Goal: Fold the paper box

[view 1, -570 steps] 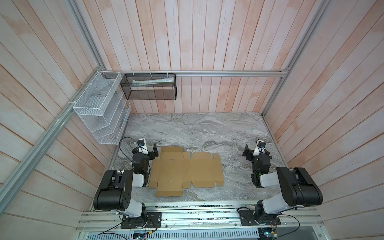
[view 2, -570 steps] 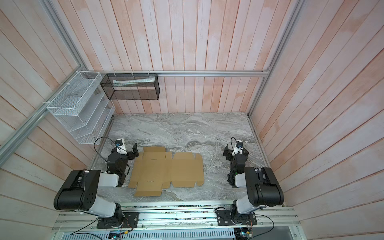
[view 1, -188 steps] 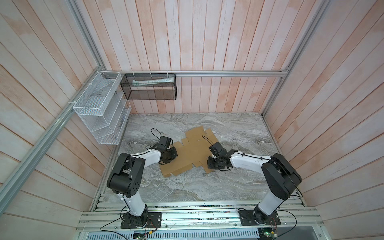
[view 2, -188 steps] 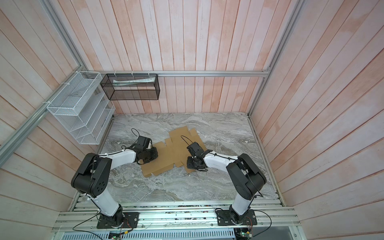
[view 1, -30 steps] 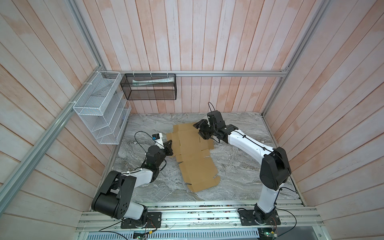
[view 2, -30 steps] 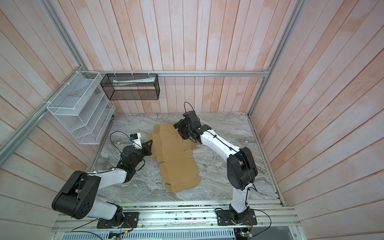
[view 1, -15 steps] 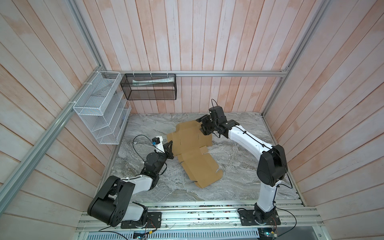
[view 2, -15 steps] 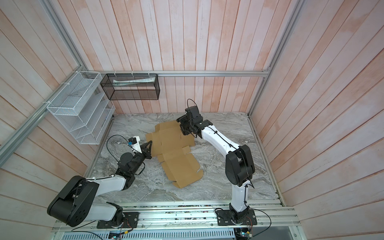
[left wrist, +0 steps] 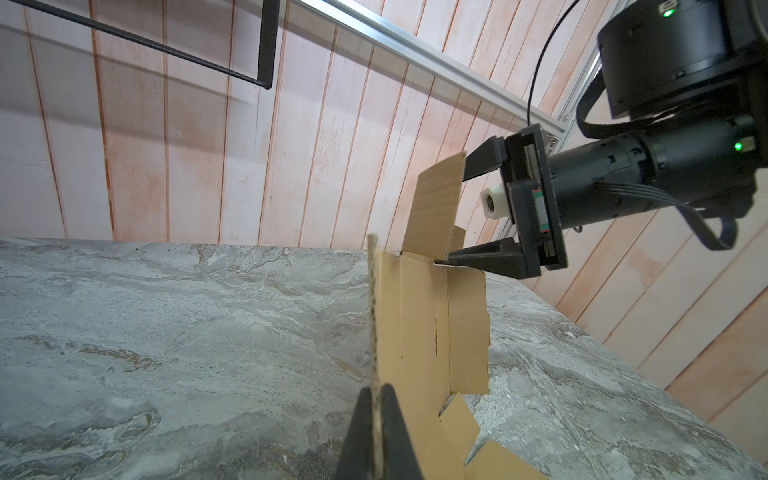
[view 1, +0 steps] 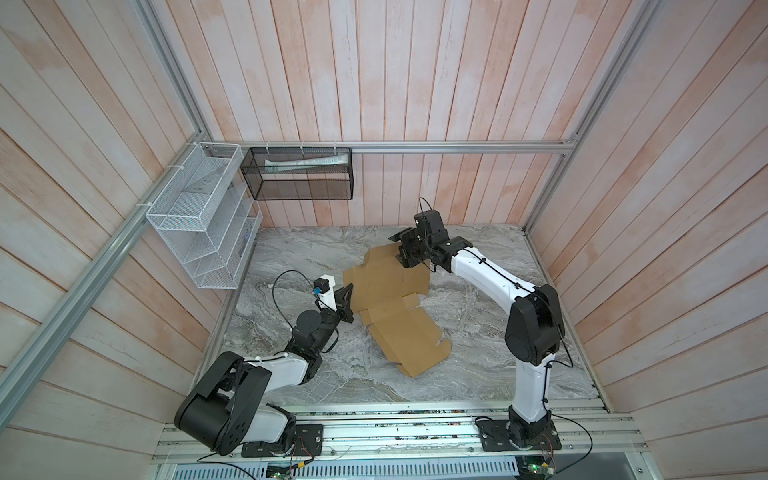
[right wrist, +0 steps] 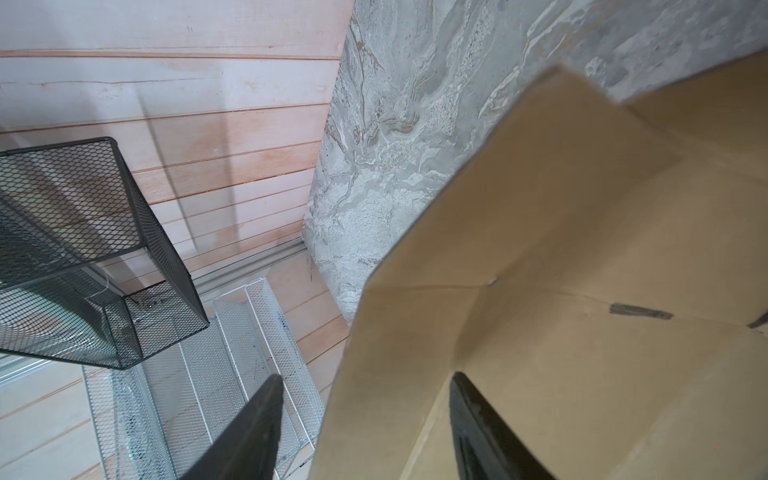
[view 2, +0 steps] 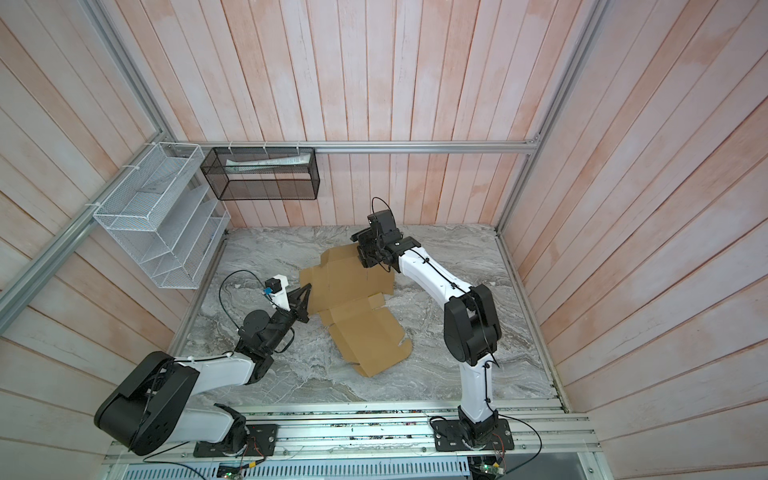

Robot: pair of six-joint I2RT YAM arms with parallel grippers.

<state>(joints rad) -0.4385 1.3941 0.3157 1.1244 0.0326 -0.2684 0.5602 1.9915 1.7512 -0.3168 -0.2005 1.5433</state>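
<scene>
Clamps an edge of the paper box [view 1: 390,286] in the clenched left hand [left wrist: 376,390]; straddles its raised flap with the released right hand [right wrist: 365,376].

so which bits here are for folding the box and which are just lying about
For the job: paper box; left hand, shut on its edge; right hand, open astride a raised flap.
Lying about: white wire rack; black mesh basket, both wall-hung.
</scene>
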